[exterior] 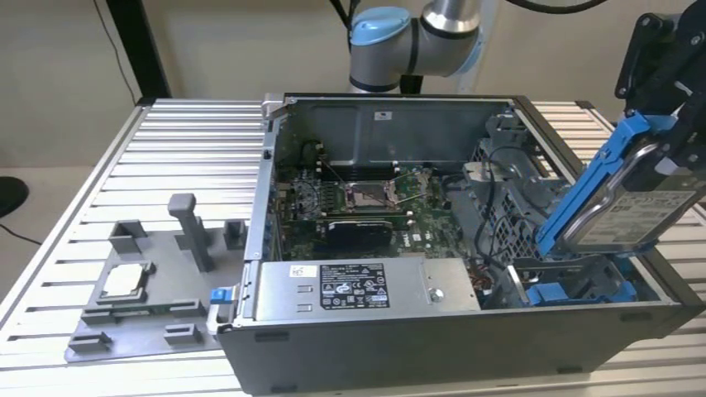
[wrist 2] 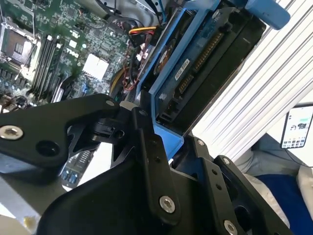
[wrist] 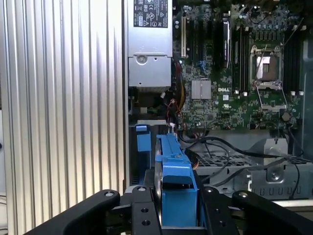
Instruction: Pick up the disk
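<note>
At the right edge of the exterior view the disk [exterior: 640,211] stands tilted, lifted above the right end of the open computer case [exterior: 441,351]. It is a silver metal hard drive with a white label, framed by blue carrier rails that slant up toward the upper right corner. The black gripper [exterior: 662,70] at the upper right has the drive's top end clamped; in the first wrist view its fingers [wrist: 143,215] press on either side of the blue rail of the disk [wrist: 176,196], and in the second wrist view the disk [wrist 2: 195,73] shows its connector edge.

Going left to right in the exterior view: a grey fixture tray [exterior: 144,318] lies on the ribbed aluminium table [exterior: 66,215] at lower left and holds a small square chip [exterior: 124,281]. The case holds a green motherboard [exterior: 353,198] at centre, a grey power supply [exterior: 364,285] along its near wall, and a blue drive bay [exterior: 579,289] under the disk. Bare table runs beside the case in the first wrist view.
</note>
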